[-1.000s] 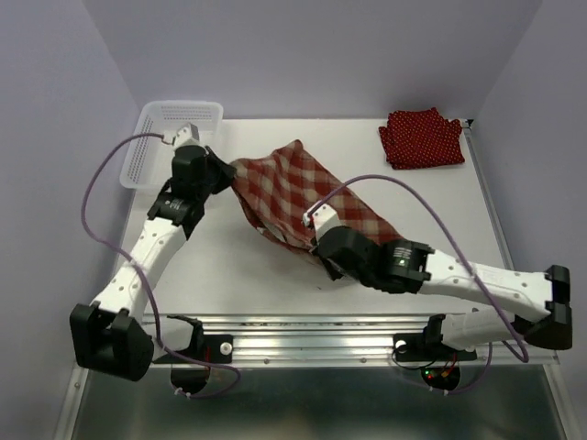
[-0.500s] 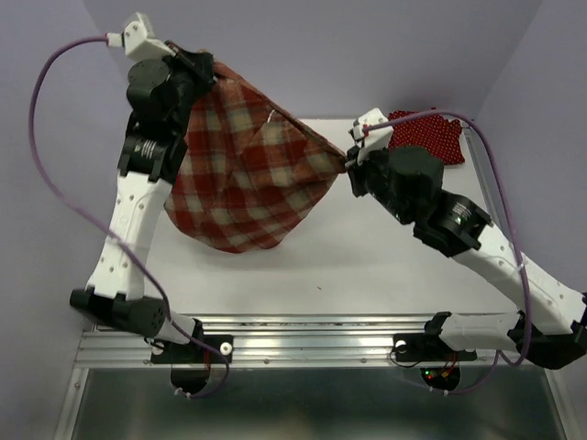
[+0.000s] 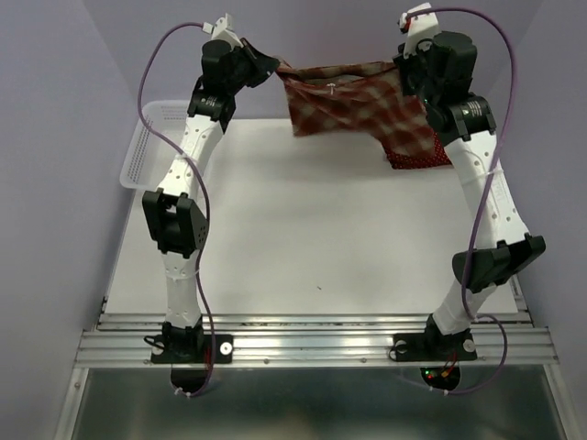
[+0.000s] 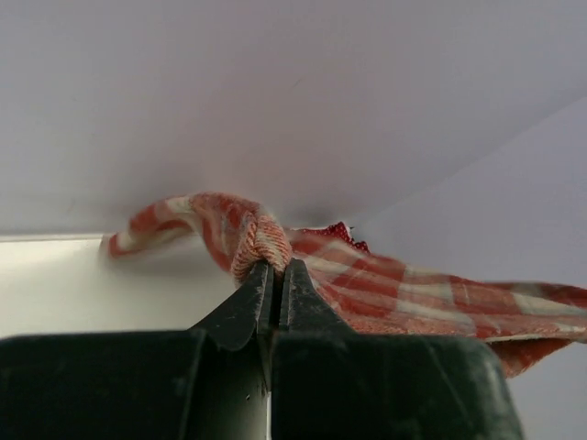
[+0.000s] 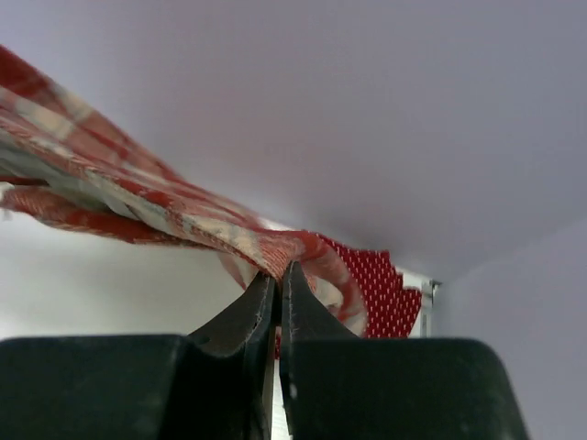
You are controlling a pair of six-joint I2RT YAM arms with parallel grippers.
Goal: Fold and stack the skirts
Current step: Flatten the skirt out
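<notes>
Beyond the white basket (image 3: 138, 158) at the far-left edge of the surface (image 3: 312, 229), the left fingers (image 4: 244, 312) pinch one corner of the plaid skirt (image 3: 353, 96), stretched in mid-air above the far edge, its other corner clamped by the right fingers (image 5: 248, 316), over a polka-dot skirt (image 3: 417, 159) lying far right.

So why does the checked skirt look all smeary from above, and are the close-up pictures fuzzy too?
Top view: the plaid skirt is streaky and soft, its checks smeared. Left wrist view: the left gripper is a dark, shadowy shape. Right wrist view: the right gripper is equally dark, but the dotted skirt shows sharp dots.
</notes>
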